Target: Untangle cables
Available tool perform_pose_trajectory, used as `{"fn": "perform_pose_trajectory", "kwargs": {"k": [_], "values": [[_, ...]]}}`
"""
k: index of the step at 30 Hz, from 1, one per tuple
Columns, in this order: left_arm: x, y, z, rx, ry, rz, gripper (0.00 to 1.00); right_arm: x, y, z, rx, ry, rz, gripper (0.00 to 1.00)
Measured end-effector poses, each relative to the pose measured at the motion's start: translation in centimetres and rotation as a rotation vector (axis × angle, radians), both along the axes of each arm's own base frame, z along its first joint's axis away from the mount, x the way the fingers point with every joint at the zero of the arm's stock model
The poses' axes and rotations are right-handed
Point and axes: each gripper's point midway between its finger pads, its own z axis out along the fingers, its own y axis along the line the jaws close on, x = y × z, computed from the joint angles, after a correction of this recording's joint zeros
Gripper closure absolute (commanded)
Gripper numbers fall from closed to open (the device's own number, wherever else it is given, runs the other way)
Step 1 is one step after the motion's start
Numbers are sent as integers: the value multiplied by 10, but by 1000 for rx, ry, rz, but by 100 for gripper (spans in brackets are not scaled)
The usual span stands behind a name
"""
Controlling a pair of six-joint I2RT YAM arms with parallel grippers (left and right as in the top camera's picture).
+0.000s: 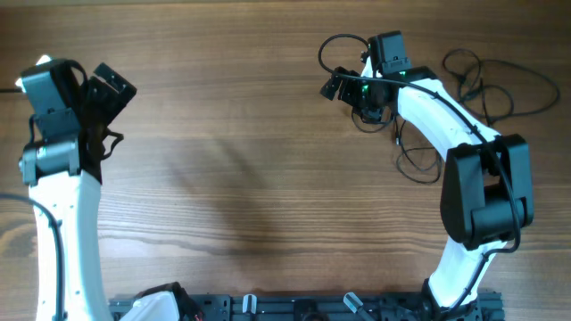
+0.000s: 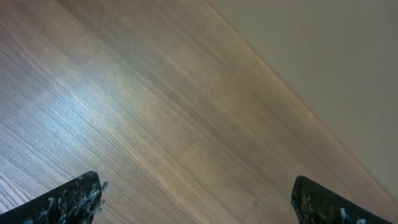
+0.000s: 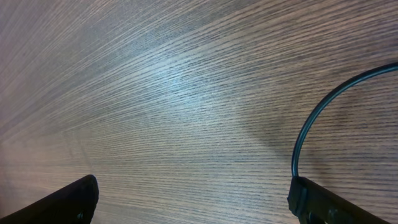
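- Overhead, the cables [image 1: 470, 78] sprawl in loose black loops across the far right of the table [image 1: 250, 178], with some strands passing under the right arm's white forearm. One loop [image 1: 335, 42] curls just beyond the right gripper [image 1: 343, 87], which hangs at the left end of the bunch. The bunch's long axis runs left to right, from that gripper toward the table's right edge. The left gripper [image 1: 109, 89] sits well apart at the far left, so the right arm is plainly the nearer.
- From the left wrist, the left gripper [image 2: 196, 186] shows its fingers spread wide over bare wood with nothing between them. No cable is in view.
- From the right wrist, the right gripper [image 3: 193, 190] is likewise spread and holds nothing. A single strand [image 3: 309, 121] arcs in from the right edge and bends down to the right-hand finger [image 3: 333, 204]; whether it touches the finger cannot be told. The strand lies outside the gap, so a pinch would likely call for a sideways shift toward it first.
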Motion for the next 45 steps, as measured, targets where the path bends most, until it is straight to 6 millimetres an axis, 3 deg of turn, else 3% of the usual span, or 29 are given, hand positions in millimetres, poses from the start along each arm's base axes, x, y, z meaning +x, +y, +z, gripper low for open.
{"fn": "perform_pose_trajectory", "kwargs": {"k": [11,15,18,24,29,35,45], "values": [[-2,0,4,3,-9,0,0,0,0,0,0,0,0,0],[-12,-2,-7,30,62,4,0,0,0,0,0,0,0,0],[-18,-17,-16,72,131,-64,0,0,0,0,0,0,0,0],[-5,-45,-26,123,105,-173,0,0,0,0,0,0,0,0],[-2,-58,-59,137,73,-214,0,0,0,0,0,0,0,0],[-27,-61,-114,140,84,-222,0,0,0,0,0,0,0,0],[-70,-72,-168,141,-99,-247,0,0,0,0,0,0,0,0]]}}
